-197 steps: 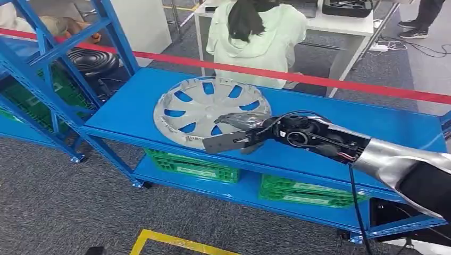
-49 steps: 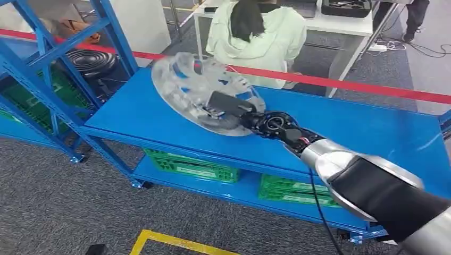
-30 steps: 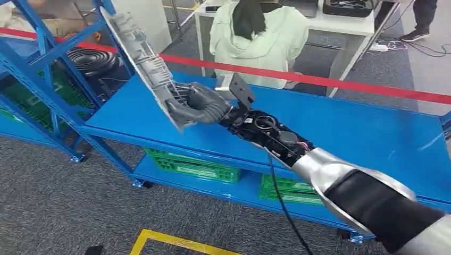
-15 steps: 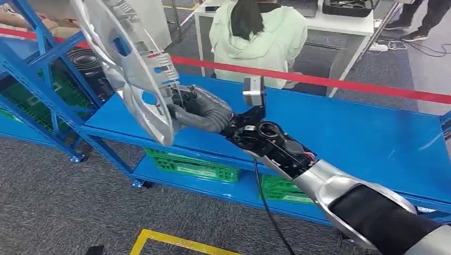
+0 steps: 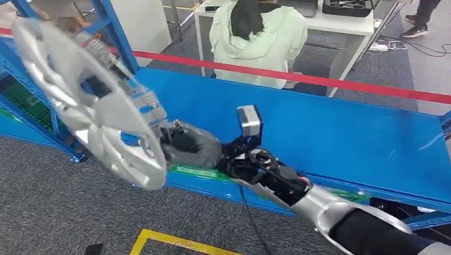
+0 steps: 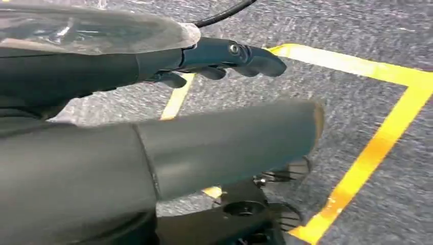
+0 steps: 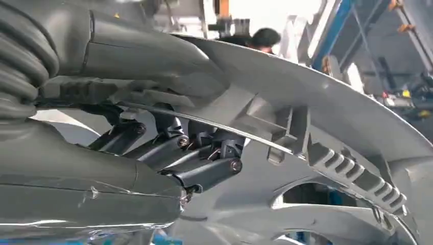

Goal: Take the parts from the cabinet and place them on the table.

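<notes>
My right hand (image 5: 189,146) grips the rim of a large silver wheel cover (image 5: 90,101) and holds it in the air, tilted, out past the front left edge of the blue cabinet shelf (image 5: 319,127). In the right wrist view the hand's dark fingers (image 7: 204,153) clamp the cover's rim (image 7: 327,122) from inside, the thumb pressing on the outer face. My left hand (image 6: 224,56) hangs low over the grey carpet, its fingers extended with nothing between them.
A person in a pale green hoodie (image 5: 260,37) sits behind a red barrier tape (image 5: 319,79). Blue rack uprights (image 5: 114,32) stand at the left. Green crates (image 5: 197,171) lie on the lower shelf. Yellow floor tape (image 5: 170,241) marks the carpet in front.
My right arm has swung the wheel cover left, forward and downward, off the shelf and out over the floor. The cover turned so its face shows more toward the camera.
</notes>
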Tool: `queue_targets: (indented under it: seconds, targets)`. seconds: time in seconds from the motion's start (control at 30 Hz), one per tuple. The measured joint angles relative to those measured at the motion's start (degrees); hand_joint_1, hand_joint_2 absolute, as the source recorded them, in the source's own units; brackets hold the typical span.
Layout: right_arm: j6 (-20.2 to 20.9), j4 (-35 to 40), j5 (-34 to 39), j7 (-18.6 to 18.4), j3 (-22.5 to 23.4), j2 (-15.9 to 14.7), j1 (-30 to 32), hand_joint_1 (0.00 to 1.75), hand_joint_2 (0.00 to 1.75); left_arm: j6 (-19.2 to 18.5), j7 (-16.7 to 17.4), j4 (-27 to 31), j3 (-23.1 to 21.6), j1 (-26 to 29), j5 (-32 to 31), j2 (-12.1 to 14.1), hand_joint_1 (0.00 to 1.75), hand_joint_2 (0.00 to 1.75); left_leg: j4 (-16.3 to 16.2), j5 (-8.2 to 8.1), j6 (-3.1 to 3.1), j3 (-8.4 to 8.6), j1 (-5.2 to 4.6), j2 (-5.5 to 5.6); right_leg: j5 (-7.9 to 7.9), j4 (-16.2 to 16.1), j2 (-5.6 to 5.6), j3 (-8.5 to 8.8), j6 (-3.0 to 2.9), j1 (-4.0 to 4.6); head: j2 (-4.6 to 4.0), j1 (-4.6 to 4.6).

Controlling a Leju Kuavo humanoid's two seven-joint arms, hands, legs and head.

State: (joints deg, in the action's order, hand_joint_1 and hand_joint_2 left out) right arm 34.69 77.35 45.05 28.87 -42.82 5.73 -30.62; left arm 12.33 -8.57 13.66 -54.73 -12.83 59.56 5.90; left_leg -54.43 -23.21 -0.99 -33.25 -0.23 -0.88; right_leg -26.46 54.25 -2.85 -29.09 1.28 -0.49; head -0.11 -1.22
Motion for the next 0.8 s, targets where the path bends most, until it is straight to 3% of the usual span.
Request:
queue_targets:
  seconds: [0.17,0.3,0.37,0.8]
  targets:
    - [-1.7,3.7,-4.0,-0.4,-3.8,0.1,3.3,1.75,1.75,0.4,-5.3,0.0,0.7,0.2,3.5,-0.1,0.0,1.75,0.0,0.0,0.0,-0.01,0.0,0.0,-0.01,0.0,0.0,-0.02,0.01,0.0,0.0,0.0]
    - [-4.3,7.5,-6.8,-1.0,-6.1,0.0,5.1,1.75,1.75,4.9,-14.3,0.0,2.1,0.1,4.0,-0.4,0.0,1.75,0.0,0.0,0.0,-0.01,0.0,0.0,-0.01,0.0,0.0,-0.1,0.0,0.0,0.0,0.0]
    - [-5.2,9.4,-7.0,-1.3,-7.2,-0.2,5.7,1.75,1.75,6.2,-17.0,0.0,2.8,0.1,4.1,-0.7,0.0,1.75,0.0,0.0,0.0,-0.01,0.0,0.0,-0.01,0.0,0.01,-0.09,0.0,-0.01,0.0,0.0]
    - [-7.0,13.2,-6.9,-1.9,-10.7,-1.8,5.7,1.75,1.75,5.0,-18.2,0.0,5.6,0.5,5.8,-1.5,0.0,1.75,0.0,0.0,0.0,-0.01,0.0,-0.01,0.0,0.0,0.01,-0.03,0.0,-0.01,0.0,-0.02]
